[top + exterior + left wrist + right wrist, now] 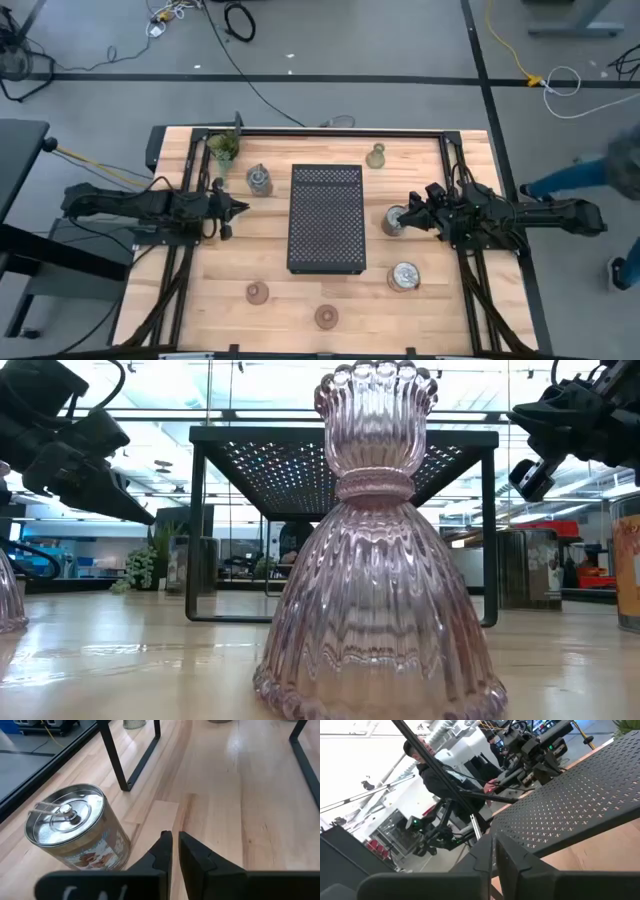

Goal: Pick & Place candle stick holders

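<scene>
The left gripper (238, 208) is clenched, just beside one silvery holder (259, 179). The right gripper (410, 212), also clenched, sits at another (395, 221). Three silvery, two pinkish, one green.

I am finding no readable text, label, brand, number or sign on anything in view.

We are in a robotics lab or test workshop rather than a home. We see a light wooden table (320, 310) on a grey floor crossed by black tape lines and loose cables (240, 20), with two dark arms fixed at its left and right sides. Beyond the table we look into a bright open hall with glass partitions, shelves and more equipment stands, where a person in dark clothing (437, 775) stands beside another rig.
</scene>
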